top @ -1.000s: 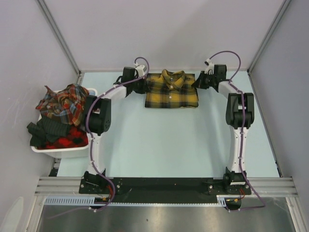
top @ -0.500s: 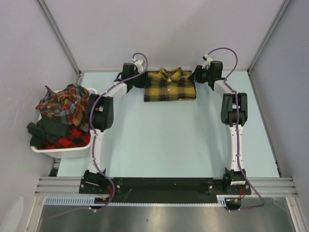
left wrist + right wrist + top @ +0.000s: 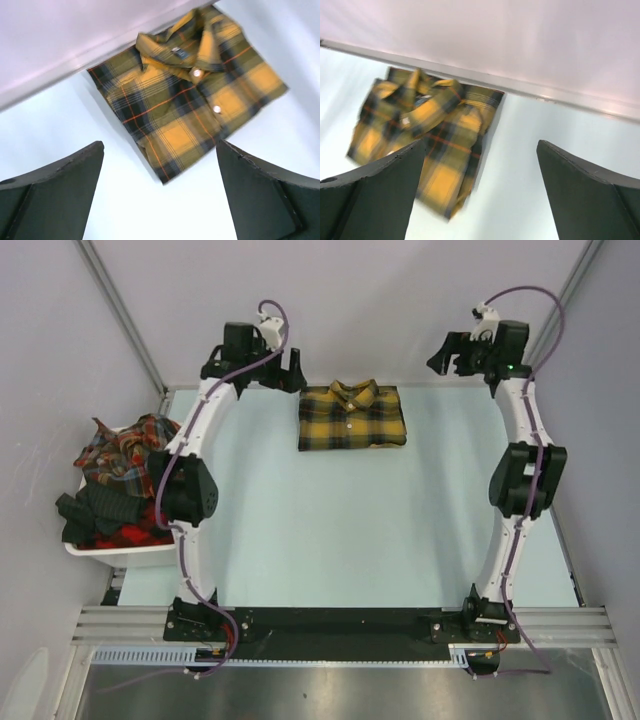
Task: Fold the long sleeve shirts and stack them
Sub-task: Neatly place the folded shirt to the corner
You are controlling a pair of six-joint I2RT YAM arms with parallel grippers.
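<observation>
You are holding the left gripper (image 3: 160, 145) and right gripper (image 3: 480, 144) aloft, fingers spreading wide and gripping nothing. The mustard shirt (image 3: 185, 105) is lying folded below and between the fingers. Judging this fold done, be swinging the left fingers toward the red plaid shirts (image 3: 130, 455), staying high above the fold.

The folded shirt (image 3: 352, 417) at 12 o'clock is checked in mustard yellow and black, crossed by thin red lines and dotted with white buttons. The table (image 3: 350, 530) is coloured pale blue-green. At 9 o'clock, red-toned plaid shirts (image 3: 128, 452) are heaped in a white bin (image 3: 120, 555). The left arm (image 3: 200, 415) and right arm (image 3: 525, 415) are finished in white with black joints.
</observation>
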